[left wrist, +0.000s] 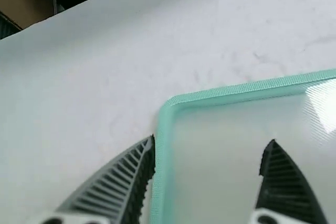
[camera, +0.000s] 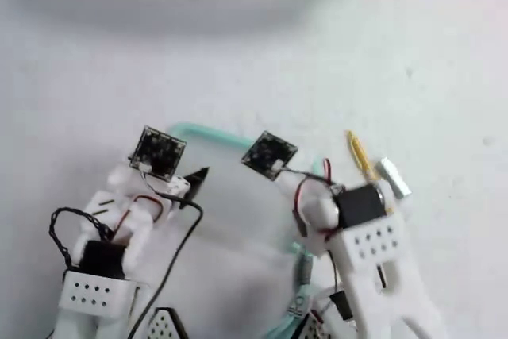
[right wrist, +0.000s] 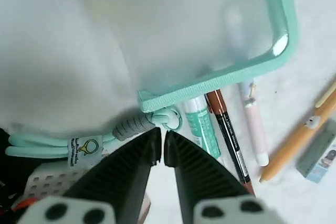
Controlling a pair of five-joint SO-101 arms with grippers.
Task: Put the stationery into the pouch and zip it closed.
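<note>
A white surface (camera: 254, 53) carries a translucent pouch (right wrist: 184, 24) with a mint edge, lying flat between the two arms. The left fingers (left wrist: 126, 177) are spread astride one pouch corner. The right fingers (right wrist: 131, 166) are pressed together just beside the pouch's mint cord (right wrist: 42, 145). Pens (right wrist: 228, 135) and an orange pencil (right wrist: 299, 140) lie outside, against the pouch's edge.

Both arms are white printed plastic. The left arm (camera: 103, 236) trails a looping black cable (camera: 178, 252), and its base housing (camera: 91, 293) is dotted with small holes. The right arm (camera: 369, 256) carries a black servo (camera: 361, 206) with red wires (camera: 302, 196) beside it. Each wrist bears a square black camera board (camera: 157, 152). The left tool (left wrist: 212, 145) has ribbed fingers (left wrist: 115, 182), one grey, one black. The right tool (right wrist: 161, 136) has black ones on white mounts.
</note>
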